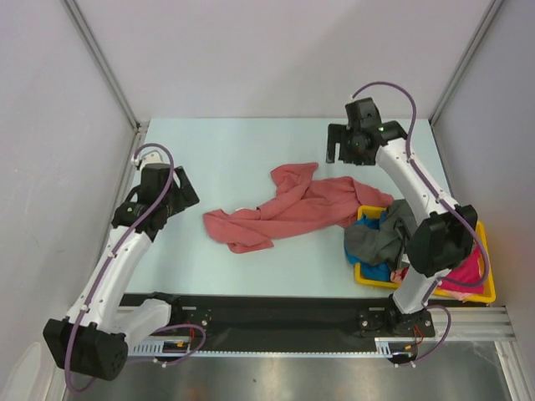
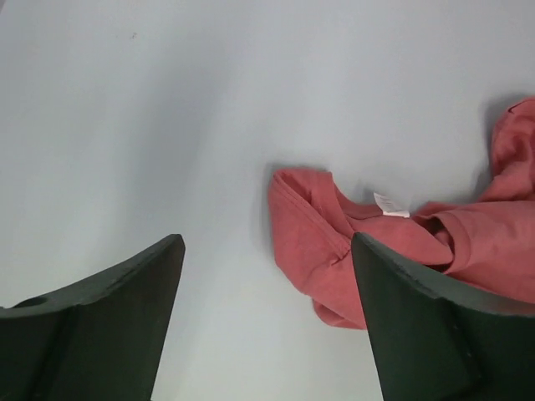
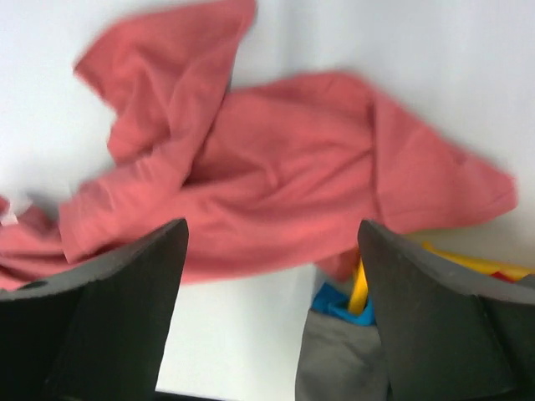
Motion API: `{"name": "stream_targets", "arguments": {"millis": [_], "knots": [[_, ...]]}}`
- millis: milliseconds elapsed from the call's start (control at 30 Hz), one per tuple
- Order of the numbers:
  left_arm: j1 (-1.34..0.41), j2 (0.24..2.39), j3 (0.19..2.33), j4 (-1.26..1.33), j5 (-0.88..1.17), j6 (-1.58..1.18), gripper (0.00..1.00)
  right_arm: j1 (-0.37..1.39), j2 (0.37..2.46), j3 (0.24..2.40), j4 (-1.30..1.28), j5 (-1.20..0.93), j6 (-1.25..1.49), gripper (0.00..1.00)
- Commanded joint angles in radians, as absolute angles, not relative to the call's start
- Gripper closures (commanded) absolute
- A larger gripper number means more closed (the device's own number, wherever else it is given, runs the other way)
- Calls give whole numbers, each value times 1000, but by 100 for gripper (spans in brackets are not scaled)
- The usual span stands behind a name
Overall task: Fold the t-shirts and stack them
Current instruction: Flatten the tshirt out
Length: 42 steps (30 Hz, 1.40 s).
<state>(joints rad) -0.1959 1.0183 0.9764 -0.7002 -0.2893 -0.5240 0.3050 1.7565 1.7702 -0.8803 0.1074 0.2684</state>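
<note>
A salmon-red t-shirt (image 1: 292, 207) lies crumpled and stretched across the middle of the table, its right end reaching the yellow tray. In the left wrist view the shirt's collar end with a white label (image 2: 334, 242) lies just right of my open, empty left gripper (image 2: 266, 242), which hovers to the shirt's left (image 1: 182, 190). My right gripper (image 1: 336, 144) hangs open and empty behind the shirt. Its wrist view looks down on the salmon-red cloth (image 3: 276, 192) between the jaws of that gripper (image 3: 272, 225). Dark grey (image 1: 380, 238), bright blue (image 1: 378, 271) and magenta-pink (image 1: 468, 276) t-shirts are heaped in the tray.
The yellow plastic tray (image 1: 488, 288) stands at the near right, partly under the right arm. White walls enclose the table at left, back and right. A black strip (image 1: 276, 313) runs along the near edge between the arm bases.
</note>
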Motion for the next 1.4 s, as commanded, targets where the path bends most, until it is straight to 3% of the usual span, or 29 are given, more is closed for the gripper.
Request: {"name": "stream_targets", "arguments": {"millis": [0, 133, 267, 533, 633, 667, 733, 767, 867, 900, 933, 1033, 1200, 1267, 1300, 1333, 1367], "knots": [[-236, 960, 1031, -739, -261, -558, 16, 357, 1616, 1616, -968, 51, 281, 12], [-363, 1027, 918, -602, 42, -690, 9, 341, 1491, 1323, -814, -142, 386, 14], [-465, 1222, 888, -516, 87, -749, 2, 331, 1546, 1270, -790, -181, 429, 13], [-494, 1508, 960, -479, 170, -769, 11, 235, 1632, 1141, -681, -143, 515, 7], [-468, 1567, 989, -468, 135, -749, 28, 233, 1727, 1181, -664, -150, 473, 14], [-454, 1578, 995, -462, 135, -746, 53, 236, 1752, 1210, -664, -144, 465, 16], [-417, 1606, 1009, -459, 140, -733, 70, 238, 1811, 1235, -652, -134, 457, 22], [-376, 1614, 1012, -457, 144, -726, 85, 241, 1830, 1250, -646, -136, 456, 24], [-281, 1603, 1022, -456, 149, -692, 100, 261, 1911, 1330, -638, -135, 453, 38], [-258, 1597, 1023, -463, 143, -666, 100, 284, 1934, 1388, -643, -135, 453, 44], [-215, 1586, 1034, -471, 134, -654, 100, 296, 1956, 1420, -646, -141, 451, 61], [-129, 1557, 1054, -506, 89, -600, 100, 348, 2048, 1580, -676, -143, 466, 74], [-28, 1536, 1058, -525, 32, -542, 100, 410, 2232, 1857, -747, -190, 485, 75], [-14, 1532, 1068, -519, 57, -517, 100, 416, 2294, 1986, -809, -212, 495, 69], [-20, 1526, 1077, -512, 104, -499, 91, 414, 2307, 2032, -845, -195, 503, 54], [-49, 1520, 1080, -512, 109, -492, 50, 408, 2313, 2063, -874, -178, 502, 45], [-73, 1517, 1084, -517, 112, -486, 32, 407, 2310, 2075, -912, -164, 491, 39]]}}
